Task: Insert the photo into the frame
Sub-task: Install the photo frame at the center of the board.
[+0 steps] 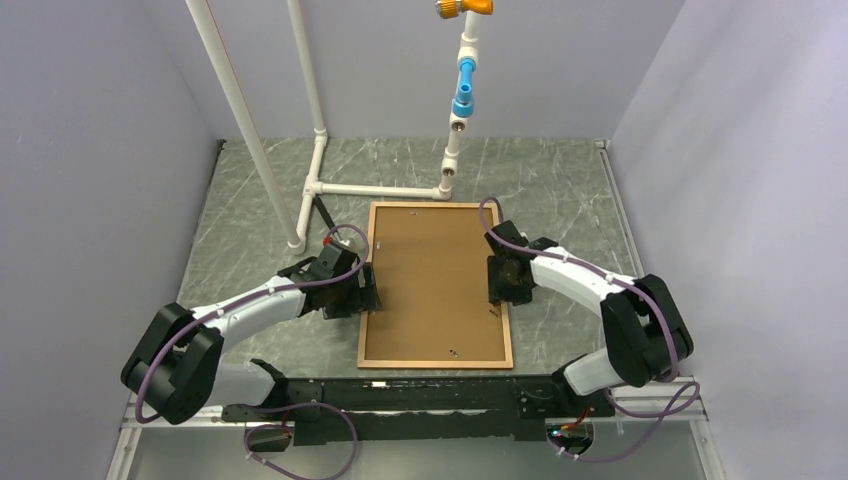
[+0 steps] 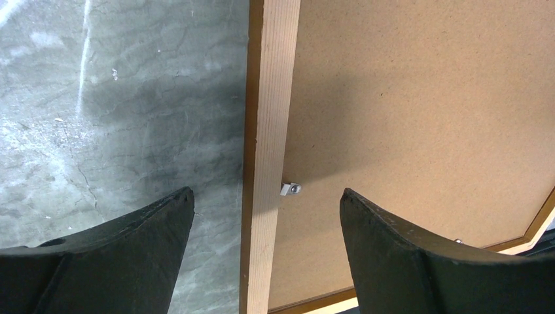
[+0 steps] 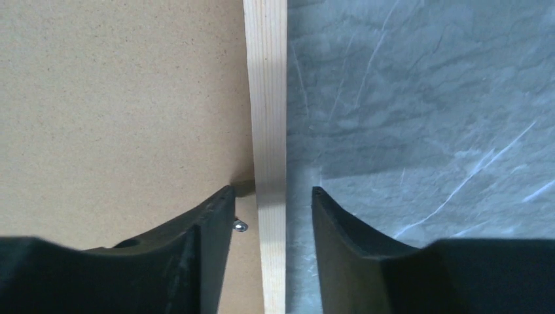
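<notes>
Left claw (image 2: 266, 196) has its jaws wide apart, straddling the left rail of the thin orange-brown wooden rectangular frame (image 1: 435, 362). Right claw (image 3: 271, 191) has its jaws apart around the right rail, not pinching. The frame lies flat, back up, mid-picture on the grey marbled bench (image 1: 560, 180), with the plain brown backing board (image 1: 435, 280) seated in it. The photo is not visible. The frame is likely light, stiff and slippery-edged, best gripped at mid-rail.

The left arm (image 1: 250, 300) and right arm (image 1: 580, 272) wear white shells between bulky black joints, and purple cables (image 1: 346, 230) loop behind each wrist. The left gripper (image 2: 267, 190) has matte black fingers (image 2: 131, 242), curved and tapering.
</notes>
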